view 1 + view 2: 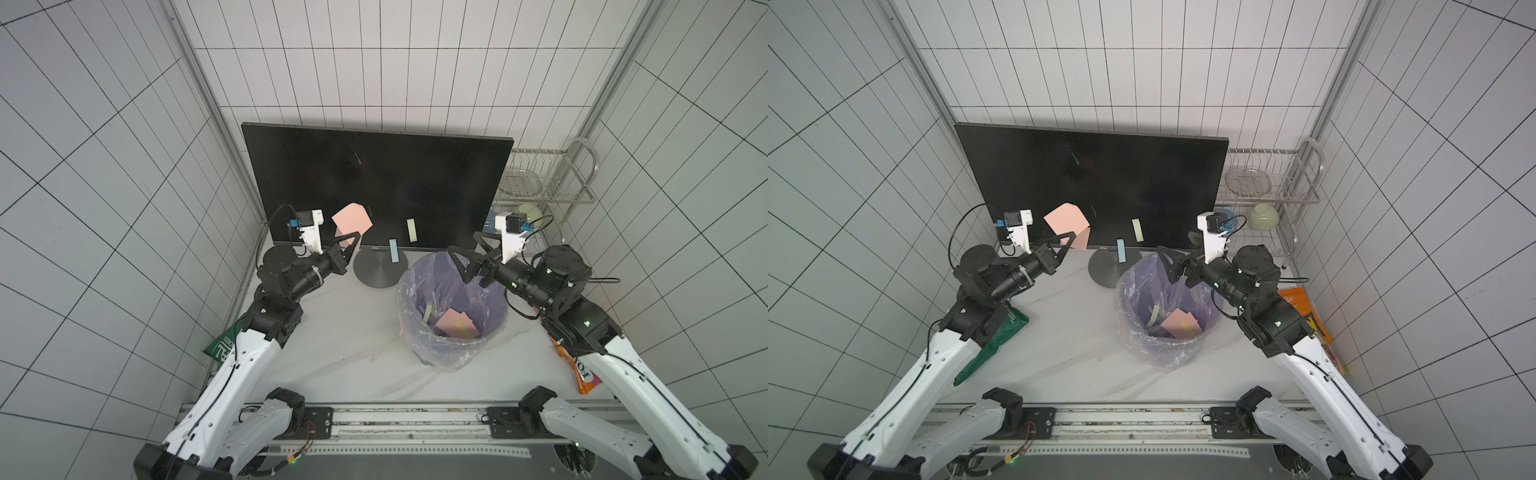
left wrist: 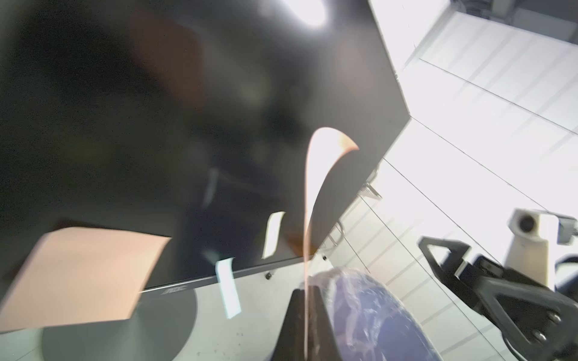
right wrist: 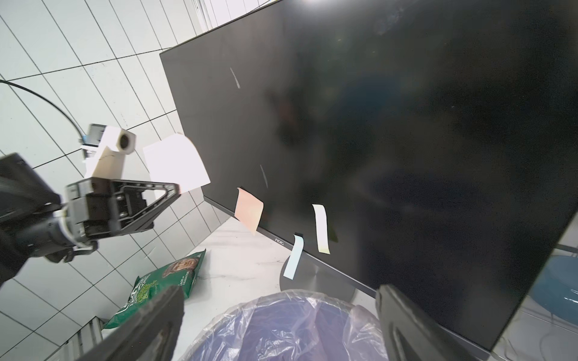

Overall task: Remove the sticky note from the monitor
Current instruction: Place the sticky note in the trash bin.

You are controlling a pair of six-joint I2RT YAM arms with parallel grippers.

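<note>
The black monitor stands at the back on its round grey stand. My left gripper is shut on one edge of a pink sticky note, which hangs free in front of the screen's lower left. A second pink note is stuck at the screen's lower edge. A yellow strip note and a blue strip note also stick there. My right gripper is open and holds nothing, over the bin's far rim.
A purple bin lined with clear plastic stands in front of the monitor and holds several notes. A wire dish rack with a green bowl is at the back right. A green snack bag lies left, an orange one right.
</note>
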